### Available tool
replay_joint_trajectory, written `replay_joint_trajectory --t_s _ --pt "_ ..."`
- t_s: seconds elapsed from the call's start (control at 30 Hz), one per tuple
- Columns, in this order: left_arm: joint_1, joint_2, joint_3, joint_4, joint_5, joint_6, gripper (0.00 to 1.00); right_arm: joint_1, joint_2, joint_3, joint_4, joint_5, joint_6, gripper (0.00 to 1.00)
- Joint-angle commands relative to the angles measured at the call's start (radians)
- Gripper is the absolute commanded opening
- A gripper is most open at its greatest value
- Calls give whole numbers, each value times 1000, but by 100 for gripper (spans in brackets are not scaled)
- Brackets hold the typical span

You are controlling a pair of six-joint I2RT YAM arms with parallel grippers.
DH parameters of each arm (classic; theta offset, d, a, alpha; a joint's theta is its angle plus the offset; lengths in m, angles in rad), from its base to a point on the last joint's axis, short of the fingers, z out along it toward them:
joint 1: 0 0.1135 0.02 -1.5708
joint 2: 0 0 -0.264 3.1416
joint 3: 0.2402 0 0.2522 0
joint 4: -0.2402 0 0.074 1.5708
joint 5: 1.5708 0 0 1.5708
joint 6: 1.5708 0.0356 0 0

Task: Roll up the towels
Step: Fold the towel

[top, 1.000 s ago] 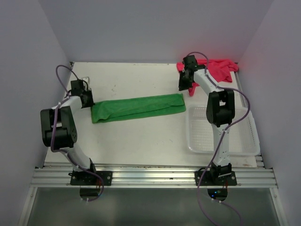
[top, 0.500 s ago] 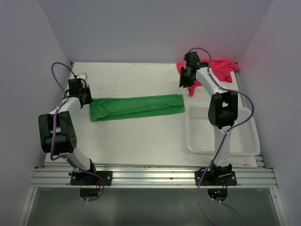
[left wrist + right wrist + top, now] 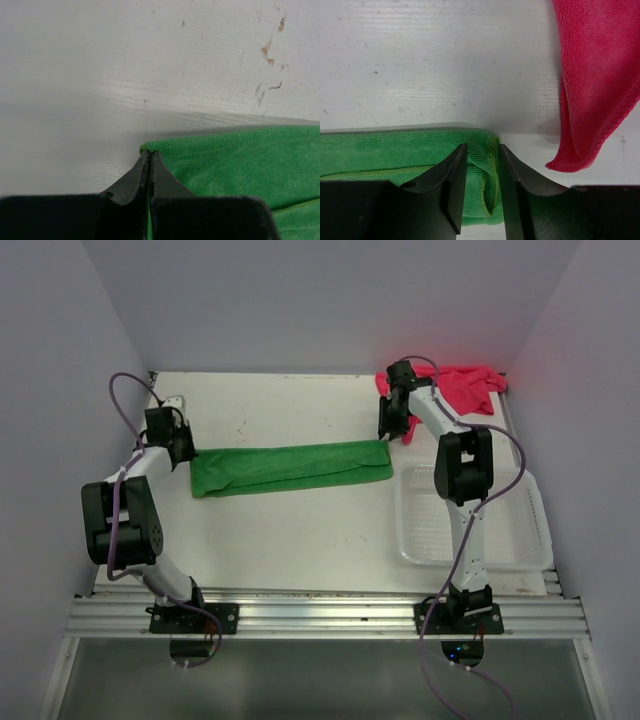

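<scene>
The green towel point(image 3: 290, 466) lies folded into a long strip across the middle of the table. My left gripper point(image 3: 182, 447) is at its left far corner, shut on that corner point(image 3: 165, 150), fingertips point(image 3: 150, 152) pinched together. My right gripper point(image 3: 393, 428) is at the strip's right end. Its jaws stand partly open astride the bunched hem of the green towel point(image 3: 487, 165), fingertips point(image 3: 482, 147) low over the cloth. The pink-red towel point(image 3: 465, 386) lies crumpled at the back right, behind the right arm, and shows in the right wrist view point(image 3: 600, 75).
A clear plastic mesh basket point(image 3: 520, 540) sits at the front right beside the right arm. Walls close the table on the left, back and right. The table's near edge has a metal rail point(image 3: 320, 615).
My right gripper has come down and nearer onto the green towel's right end. My left gripper shifted slightly back with the towel's left corner, straightening that end.
</scene>
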Motion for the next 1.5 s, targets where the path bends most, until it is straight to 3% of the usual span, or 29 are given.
replay_joint_trajectory --t_s 0.0,0.4,0.83,1.47 --pt "10 -17 6 38 0 -6 0 2 8 59 -52 12 -16 36" --pt "10 -18 6 31 -3 0 0 3 45 66 -32 -18 -2 36" --pt "10 -18 8 29 3 -1 0 4 12 33 -15 -61 4 0" --pt "10 -142 11 37 27 -36 0 -7 -283 -123 125 -55 54 0"
